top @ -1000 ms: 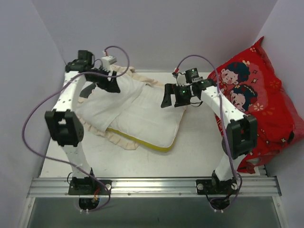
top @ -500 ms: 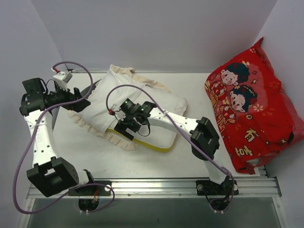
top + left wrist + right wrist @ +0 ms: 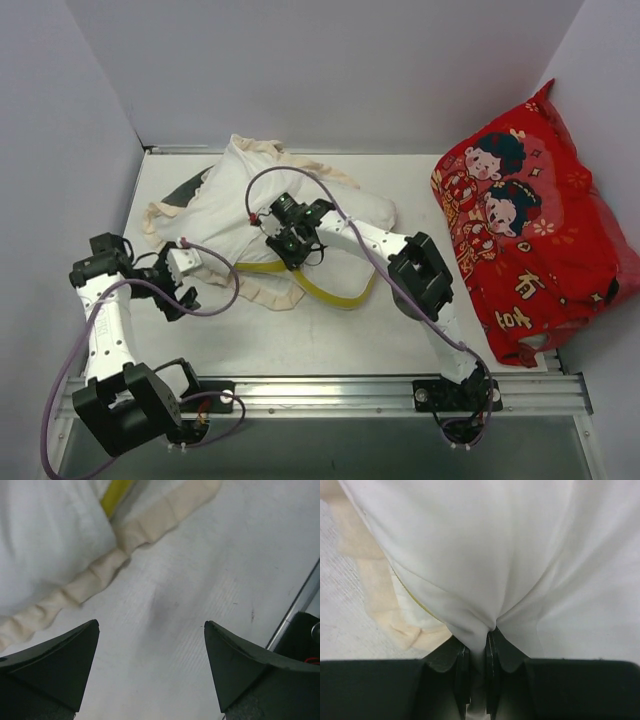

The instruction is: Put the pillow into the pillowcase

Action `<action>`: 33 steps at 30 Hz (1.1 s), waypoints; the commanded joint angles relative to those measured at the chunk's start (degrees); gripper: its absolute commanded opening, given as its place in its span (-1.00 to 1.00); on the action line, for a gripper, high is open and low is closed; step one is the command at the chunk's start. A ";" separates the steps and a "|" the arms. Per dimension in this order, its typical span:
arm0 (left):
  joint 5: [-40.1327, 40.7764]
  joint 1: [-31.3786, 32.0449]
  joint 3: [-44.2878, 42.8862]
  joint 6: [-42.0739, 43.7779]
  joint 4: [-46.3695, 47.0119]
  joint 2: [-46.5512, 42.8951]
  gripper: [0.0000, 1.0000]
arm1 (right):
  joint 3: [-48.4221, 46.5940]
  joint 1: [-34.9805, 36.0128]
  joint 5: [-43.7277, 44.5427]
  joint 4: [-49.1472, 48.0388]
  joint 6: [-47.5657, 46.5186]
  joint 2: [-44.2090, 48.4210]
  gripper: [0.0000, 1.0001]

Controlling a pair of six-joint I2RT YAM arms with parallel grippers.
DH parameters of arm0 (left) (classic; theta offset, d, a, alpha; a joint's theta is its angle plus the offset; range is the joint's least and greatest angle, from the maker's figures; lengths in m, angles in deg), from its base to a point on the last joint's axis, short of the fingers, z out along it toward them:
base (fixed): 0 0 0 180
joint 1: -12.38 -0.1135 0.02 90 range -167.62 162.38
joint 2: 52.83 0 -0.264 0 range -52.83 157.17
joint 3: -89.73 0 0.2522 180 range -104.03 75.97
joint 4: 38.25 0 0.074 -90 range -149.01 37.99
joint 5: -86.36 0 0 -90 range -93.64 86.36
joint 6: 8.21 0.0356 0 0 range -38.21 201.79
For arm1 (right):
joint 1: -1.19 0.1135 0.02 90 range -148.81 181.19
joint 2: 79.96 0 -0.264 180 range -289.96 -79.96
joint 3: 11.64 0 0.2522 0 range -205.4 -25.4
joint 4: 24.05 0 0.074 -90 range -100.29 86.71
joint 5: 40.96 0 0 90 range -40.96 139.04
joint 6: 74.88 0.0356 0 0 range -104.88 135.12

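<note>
Pillow (image 3: 365, 212): long axis left-right, yellow edge near, left end hidden in pillowcase (image 3: 262, 292); right fingers (image 3: 462, 675) pinching it; left fingers (image 3: 55, 665) wide, empty.

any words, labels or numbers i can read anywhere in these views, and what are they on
Light characters on the lower front of the red cushion: too small and blurred to read.
Lettering on the white link of the left arm: too blurred to read.
No other text, label, brand or number shows in any of the views.
</note>
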 commanded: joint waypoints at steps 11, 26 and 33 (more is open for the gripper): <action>24.15 46.30 30.90 -0.77 44.34 -11.98 0.91 | 0.80 -6.12 -20.00 2.45 5.79 6.40 -1.00; 29.78 50.45 25.57 6.53 59.13 15.17 -0.02 | 2.73 -7.87 -26.67 2.63 7.02 9.82 -1.00; 16.54 65.72 8.19 -3.73 39.81 13.53 -1.00 | -3.22 -9.19 -31.07 2.54 8.78 8.78 -1.00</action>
